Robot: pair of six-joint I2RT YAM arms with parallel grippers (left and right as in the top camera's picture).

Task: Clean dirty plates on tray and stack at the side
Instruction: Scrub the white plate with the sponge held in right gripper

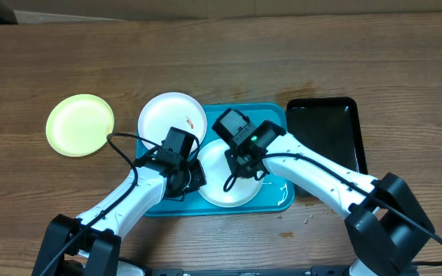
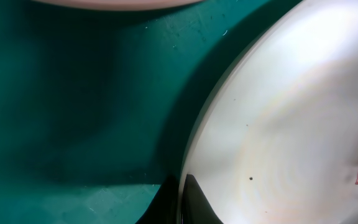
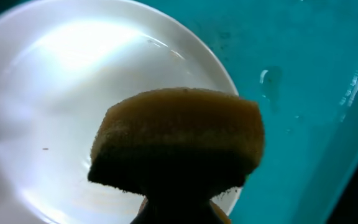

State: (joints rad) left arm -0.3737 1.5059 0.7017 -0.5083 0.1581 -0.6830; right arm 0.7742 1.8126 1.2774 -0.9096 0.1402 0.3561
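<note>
A: Where is the plate [image 1: 222,193]?
B: On the tray [image 1: 282,204], under the right tool [image 1: 244,161], which grips a sponge [image 3: 179,137].
A: The left tool [image 1: 192,178]?
B: At the plate's rim; it is shut.

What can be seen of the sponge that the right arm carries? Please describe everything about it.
The sponge is a thick yellow-tan block of porous, soft-looking foam with rounded upper corners. Its lower edge is darker and lies in shadow. The right end effector grips it at that lower edge, where the fingers are mostly hidden. The sponge sits above the near part of the white plate, which lies on the turquoise tray. Whether it presses on the plate cannot be told.
</note>
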